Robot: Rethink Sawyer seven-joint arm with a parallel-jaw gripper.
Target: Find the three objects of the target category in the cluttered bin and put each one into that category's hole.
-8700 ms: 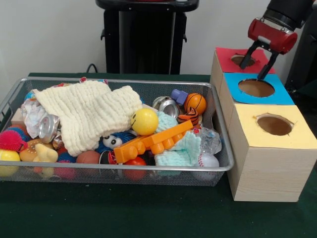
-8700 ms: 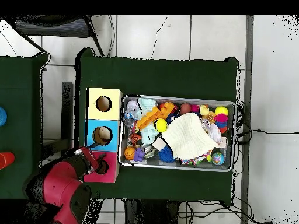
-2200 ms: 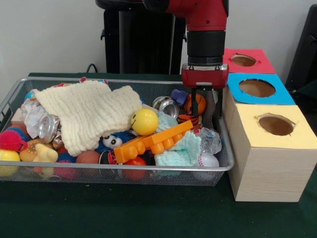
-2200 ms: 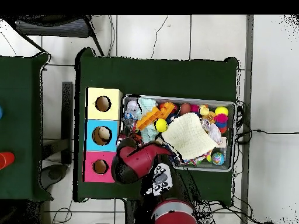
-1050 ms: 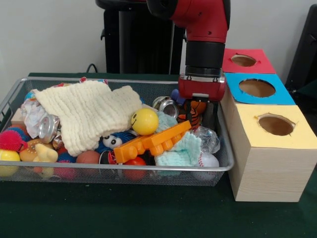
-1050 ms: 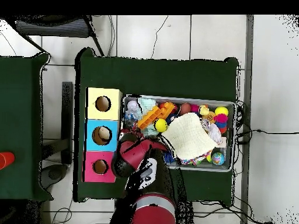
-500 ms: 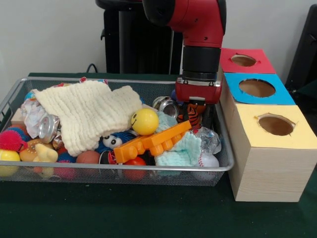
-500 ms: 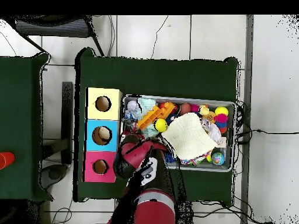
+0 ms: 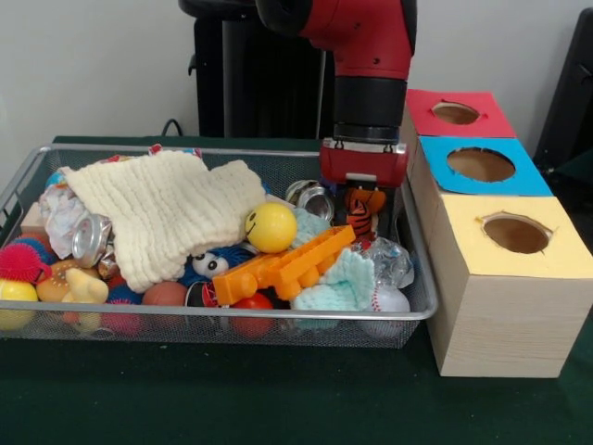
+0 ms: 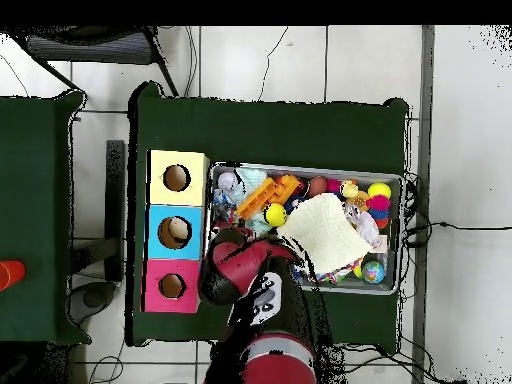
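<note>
The wire-mesh bin is full of toys, and it also shows in the overhead view. One crinkly see-through plastic piece lies at the bin's right end, beside a baseball. My gripper hangs inside that end of the bin, right over an orange tiger-striped toy and just behind the plastic. The toys hide its tips. In the overhead view the arm covers the gripper. The blue-topped hole is to the right of the bin; it also shows in the overhead view. No other plastic piece shows clearly.
The red-topped hole and the yellow-topped hole flank the blue one. A cream cloth covers the bin's left half. A yellow smiley ball, an orange brick, a turquoise cloth and silver cans lie around.
The arm swung from above the boxes to the bin's right end and went down. In the last half second it rose slightly and shifted left; the orange brick's end shifted.
</note>
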